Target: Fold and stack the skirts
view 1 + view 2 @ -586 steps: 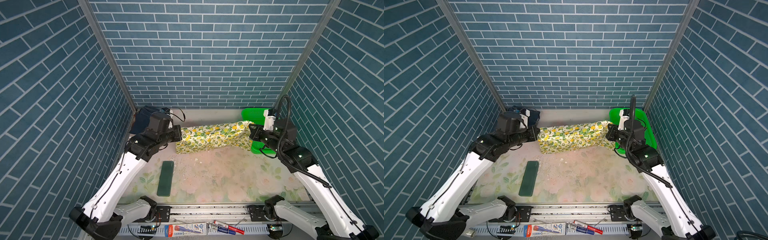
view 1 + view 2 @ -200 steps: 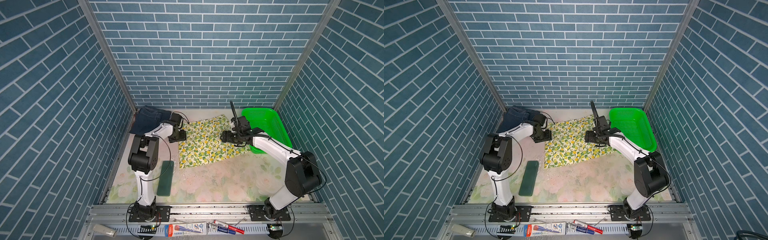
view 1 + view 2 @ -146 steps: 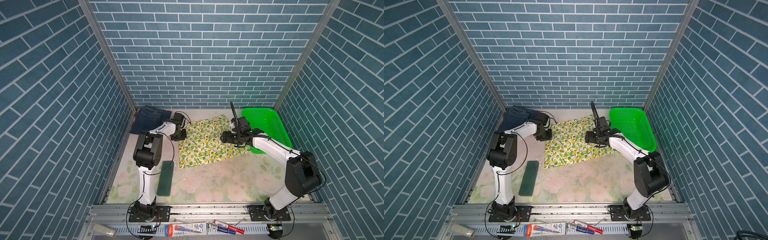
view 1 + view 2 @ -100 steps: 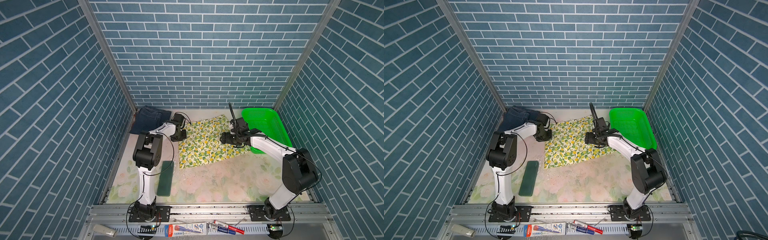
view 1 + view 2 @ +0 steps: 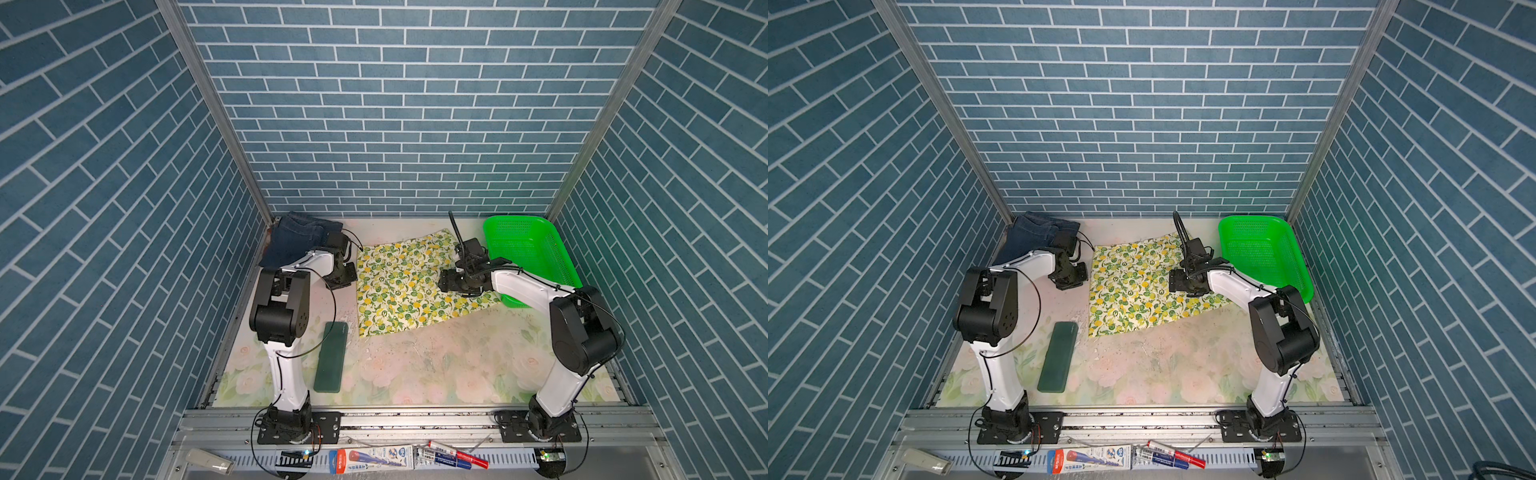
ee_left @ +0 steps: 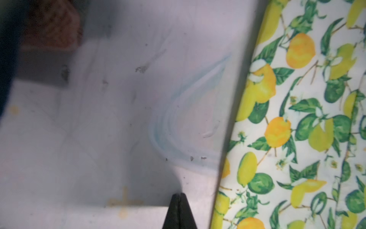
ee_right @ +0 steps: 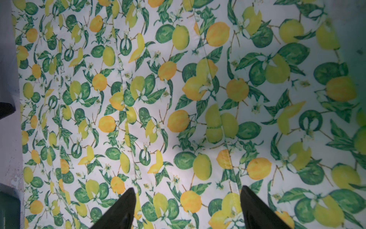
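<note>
The lemon-print skirt (image 5: 411,282) (image 5: 1142,282) lies spread flat at the back middle of the table. My left gripper (image 5: 343,278) (image 6: 179,195) is shut on nothing. It sits low over bare table just off the skirt's left edge (image 6: 297,119). My right gripper (image 5: 446,284) (image 7: 188,194) stands open right above the skirt's right part, with only printed cloth (image 7: 178,99) under its fingers. The dark denim skirt (image 5: 299,241) (image 5: 1038,235) lies folded in the back left corner. A blurred rust-red patch (image 6: 53,25) shows beside it; whether it is the plaid skirt I cannot tell.
A green mesh basket (image 5: 528,249) stands at the back right, touching the lemon skirt's right edge. A flat dark green pad (image 5: 331,357) lies front left beside the left arm. Brick-pattern walls close three sides. Pens and tubes lie on the front rail (image 5: 415,457).
The lemon skirt, earlier held up between both grippers, now lies flat. Over the last second the left gripper's jaws have closed beside its edge. The right gripper has barely moved.
</note>
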Robot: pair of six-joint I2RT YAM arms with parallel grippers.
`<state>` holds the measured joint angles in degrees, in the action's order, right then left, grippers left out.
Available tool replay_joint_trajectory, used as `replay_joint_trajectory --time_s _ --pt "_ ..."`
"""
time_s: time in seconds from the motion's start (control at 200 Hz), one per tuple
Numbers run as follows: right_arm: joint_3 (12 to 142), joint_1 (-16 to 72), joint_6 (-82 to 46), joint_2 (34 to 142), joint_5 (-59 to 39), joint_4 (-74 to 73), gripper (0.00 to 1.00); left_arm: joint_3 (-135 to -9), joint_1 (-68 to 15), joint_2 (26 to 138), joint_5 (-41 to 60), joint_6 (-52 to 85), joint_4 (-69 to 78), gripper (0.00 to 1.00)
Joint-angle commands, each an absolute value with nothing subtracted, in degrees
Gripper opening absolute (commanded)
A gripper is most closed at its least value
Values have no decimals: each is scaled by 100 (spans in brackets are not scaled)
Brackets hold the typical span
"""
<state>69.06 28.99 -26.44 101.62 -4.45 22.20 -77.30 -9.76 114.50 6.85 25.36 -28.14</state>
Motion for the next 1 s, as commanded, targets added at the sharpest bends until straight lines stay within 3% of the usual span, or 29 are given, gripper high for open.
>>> replay_joint_trajectory --time_s 0.0,0.04,0.095,0.28,0.35,0.4,0.55,0.995 --pt "7202 2936 -2417 10342 -247 2207 82 -7559 -1100 11100 666 2550 -2670 35" --pt "7239 2934 -2409 10383 -226 2227 82 -7548 -1176 11054 578 2500 -2652 49" --pt "7268 2936 -2408 10407 -222 2229 82 -7606 -1305 11077 432 2423 -2738 57" --pt "7308 2933 -2417 10333 -258 2232 82 -7815 -1544 11476 351 2350 -2891 59" --pt "7276 2932 -2417 10244 -248 2250 82 -7877 -1603 11611 386 2353 -2900 55" --pt "7260 2936 -2417 10177 -224 2275 82 -7942 -1641 11699 379 2351 -2946 47" --pt "7199 2927 -2391 10006 -117 2331 82 -8128 -1662 11887 260 2318 -3215 0" --pt "7134 2928 -2156 9887 307 2576 82 -7146 -976 11123 436 2673 -2698 0"
